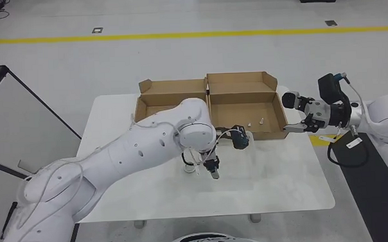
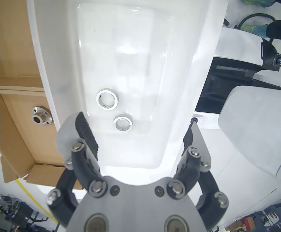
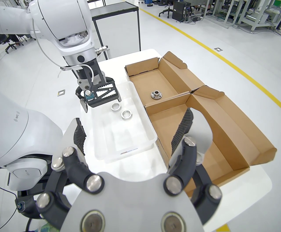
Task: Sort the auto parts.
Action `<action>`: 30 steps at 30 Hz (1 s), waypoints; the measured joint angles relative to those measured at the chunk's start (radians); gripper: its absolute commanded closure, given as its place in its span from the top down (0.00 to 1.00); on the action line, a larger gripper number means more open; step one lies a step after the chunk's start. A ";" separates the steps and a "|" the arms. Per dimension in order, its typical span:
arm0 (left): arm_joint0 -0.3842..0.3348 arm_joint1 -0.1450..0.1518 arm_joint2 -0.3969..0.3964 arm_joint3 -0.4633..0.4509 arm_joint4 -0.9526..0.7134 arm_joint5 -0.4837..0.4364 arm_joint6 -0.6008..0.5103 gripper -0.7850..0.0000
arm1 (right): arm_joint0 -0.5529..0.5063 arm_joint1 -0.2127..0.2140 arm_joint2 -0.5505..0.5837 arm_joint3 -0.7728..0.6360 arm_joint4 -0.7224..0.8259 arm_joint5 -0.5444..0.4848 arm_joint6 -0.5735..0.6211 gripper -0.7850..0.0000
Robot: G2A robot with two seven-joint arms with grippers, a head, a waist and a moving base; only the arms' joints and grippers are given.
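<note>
1. Starting on the left wrist view: catching the left gripper spread wide, clutching nothing, right above the clear tray.
2. Spotting one metal ring flat inside the tray, bore straight up, and a second ring just beside it, not touching; picking out a small hole in each inner wall.
3. Cutting to the right wrist view: finding the right gripper splayed too, empty, well off the tray's short end.
4. Catching a flanged hub in the cardboard box along the tray's long side, collar up, bore vertical.
5. From above, seeing the white surface beneath.
</note>
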 measured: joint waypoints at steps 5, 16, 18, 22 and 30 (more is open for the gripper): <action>-0.034 -0.001 0.045 0.045 -0.020 -0.043 0.043 0.64 | 0.000 0.000 0.000 0.000 0.000 0.000 0.000 1.00; -0.067 -0.009 0.135 0.133 0.007 -0.132 0.132 0.54 | 0.000 0.000 0.000 0.000 0.000 0.000 0.000 1.00; -0.056 -0.011 0.134 0.137 0.045 -0.147 0.147 0.54 | 0.000 0.000 0.000 0.000 0.000 0.000 0.000 1.00; -0.037 -0.014 0.134 0.152 0.132 -0.179 0.179 0.57 | 0.000 0.000 0.000 0.000 0.000 0.000 0.000 1.00; -0.012 -0.019 0.134 0.194 0.253 -0.235 0.235 0.61 | 0.000 0.000 0.000 0.000 0.000 0.000 0.000 1.00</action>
